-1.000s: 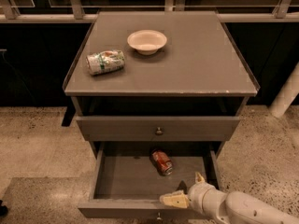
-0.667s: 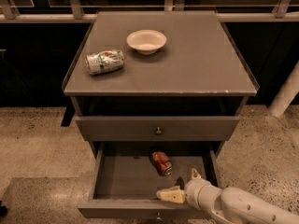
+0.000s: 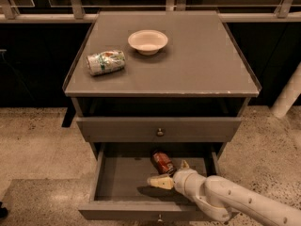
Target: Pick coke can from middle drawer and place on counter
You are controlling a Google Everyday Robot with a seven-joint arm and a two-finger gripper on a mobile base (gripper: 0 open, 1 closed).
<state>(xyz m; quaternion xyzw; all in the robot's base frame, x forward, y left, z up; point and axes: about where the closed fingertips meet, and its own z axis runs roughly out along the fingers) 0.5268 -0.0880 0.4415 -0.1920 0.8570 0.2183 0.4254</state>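
Observation:
The coke can (image 3: 162, 162) is small and red and lies on its side at the back middle of the open middle drawer (image 3: 120, 180). My gripper (image 3: 170, 173) reaches into the drawer from the lower right on a white arm. It sits just in front of and to the right of the can. It is open, with one cream finger (image 3: 159, 181) pointing left below the can and the other finger (image 3: 183, 165) to the can's right. The grey counter (image 3: 197, 65) is the cabinet's top, above.
A white bowl (image 3: 147, 40) stands at the back middle of the counter, and a green-and-white can (image 3: 106, 62) lies on its side at the left. A closed knobbed drawer front (image 3: 160, 129) overhangs the open drawer. A speckled floor surrounds the cabinet.
My gripper has moved deeper into the drawer, back and to the left, from near the front wall to right beside the coke can. The can has not moved.

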